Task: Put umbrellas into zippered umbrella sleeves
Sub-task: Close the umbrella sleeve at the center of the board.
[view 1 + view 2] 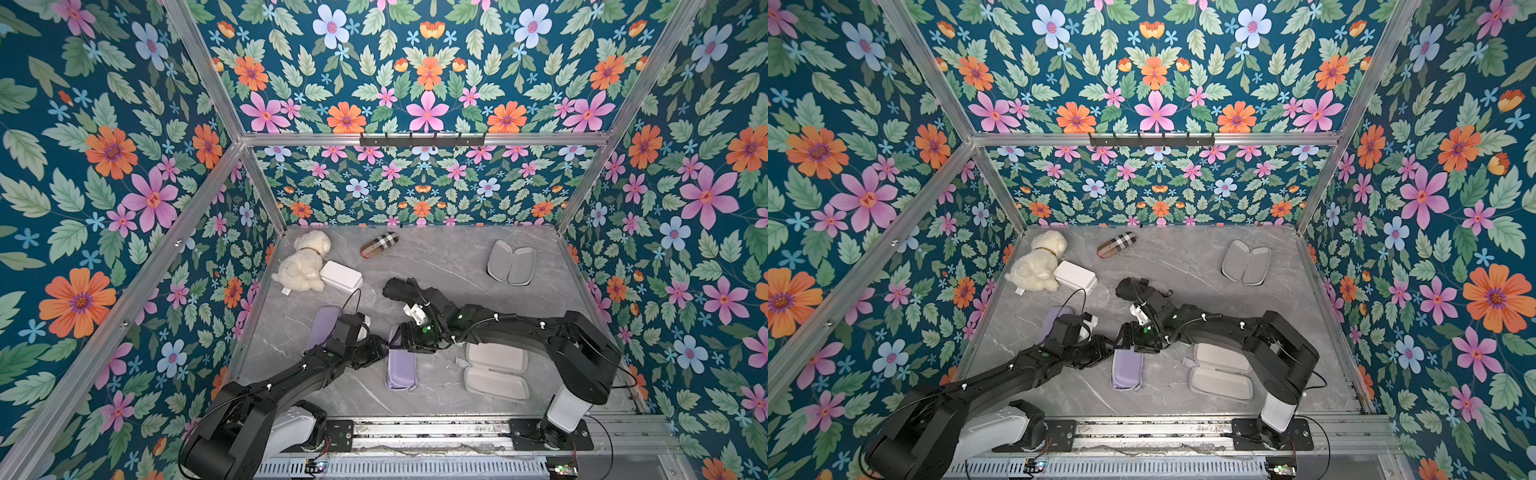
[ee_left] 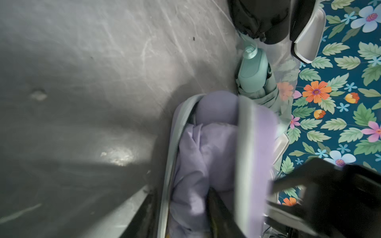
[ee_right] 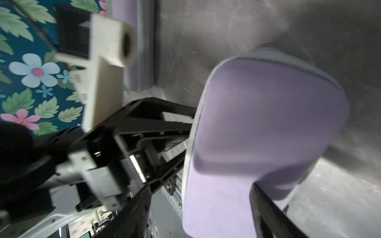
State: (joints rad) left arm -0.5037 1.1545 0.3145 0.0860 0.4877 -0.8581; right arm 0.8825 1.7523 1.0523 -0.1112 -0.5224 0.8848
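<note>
Resting inside the part-open lavender sleeve (image 2: pixel 257 156) is a lavender umbrella (image 2: pixel 202 156)

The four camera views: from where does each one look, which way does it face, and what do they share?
Both top views: high above the robot's side of the table, looking down toward the back wall; left arm and right arm show.
Left wrist: on the left arm, looking along its fingers into the part-open lavender sleeve holding the lavender umbrella.
Right wrist: on the right arm, facing that sleeve's outside; its own finger and the left hand show.
Shared: all views show that sleeve.
</note>
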